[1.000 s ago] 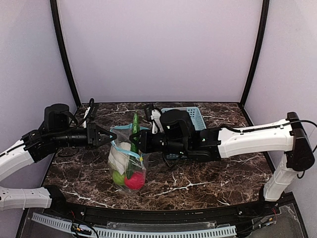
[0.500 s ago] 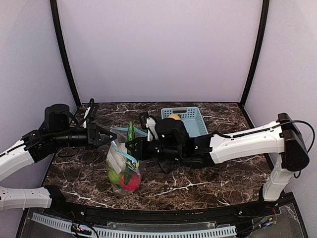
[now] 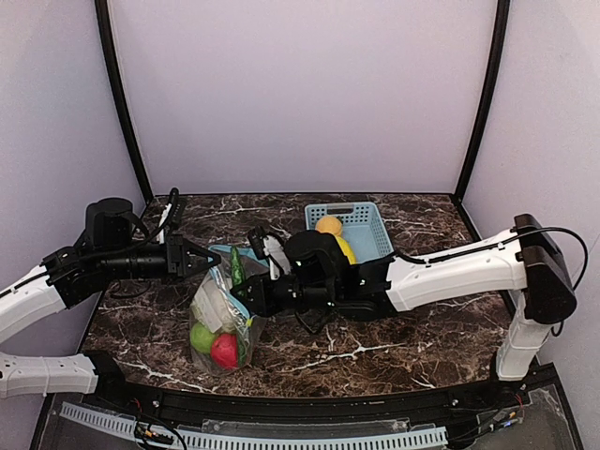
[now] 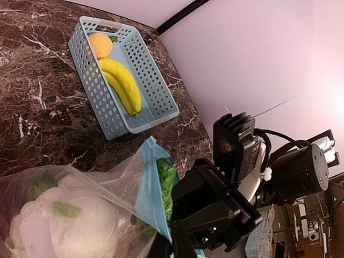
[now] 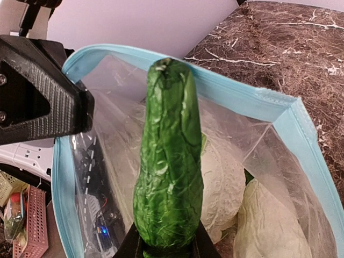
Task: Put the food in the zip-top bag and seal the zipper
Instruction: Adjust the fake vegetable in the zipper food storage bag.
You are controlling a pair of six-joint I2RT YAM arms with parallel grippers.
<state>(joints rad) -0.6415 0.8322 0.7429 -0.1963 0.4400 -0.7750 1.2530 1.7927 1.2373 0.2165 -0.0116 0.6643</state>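
- The zip-top bag (image 3: 214, 319) is pinched at its zipper (image 5: 243, 92) by the closed left gripper (image 3: 212, 265), so the mouth is held open.
- The cucumber (image 5: 169, 161) is clamped by its base in the right gripper (image 5: 166, 246) and aimed into the bag's mouth.
- 2 items, the banana (image 4: 121, 86) and the orange (image 4: 100, 45), lie in the basket (image 4: 156, 83) beyond the bag.

Ahead of the right hand (image 5: 166, 248), the zip-top bag (image 5: 115, 123) mouth gapes; cauliflower (image 5: 221, 172) inside and left hand (image 5: 40, 99) alongside narrow it.

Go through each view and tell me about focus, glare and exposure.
Top external: even light, sharp, faint sheen on the zip-top bag. Left wrist: tilted, wall washed out at right, cauliflower up close slightly soft. Right wrist: cucumber sharp with glossy highlights; clutter beyond the bag blurred.
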